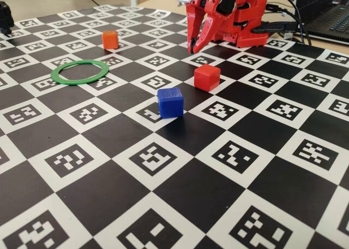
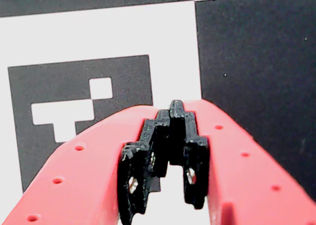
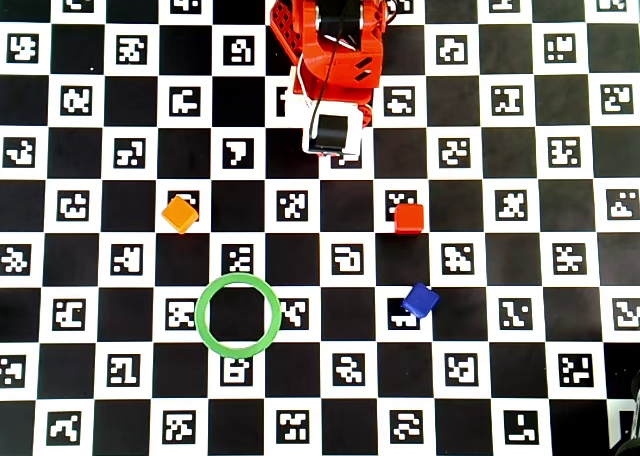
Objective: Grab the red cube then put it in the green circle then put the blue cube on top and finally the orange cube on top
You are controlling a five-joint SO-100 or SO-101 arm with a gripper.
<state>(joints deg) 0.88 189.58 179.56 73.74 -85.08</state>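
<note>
Red arm folded at the far side in the fixed view, gripper (image 1: pixel 194 46) pointing down, jaws closed, holding nothing

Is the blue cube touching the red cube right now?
Apart. The overhead view shows board squares between the red cube and the blue cube; the fixed view shows the gap too.

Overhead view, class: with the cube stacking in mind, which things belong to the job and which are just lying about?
Job: red cube; green circle, empty; blue cube; orange cube; hand, shut.

Lying about: laptop; cables; black object at the fixed view's left edge.
</note>
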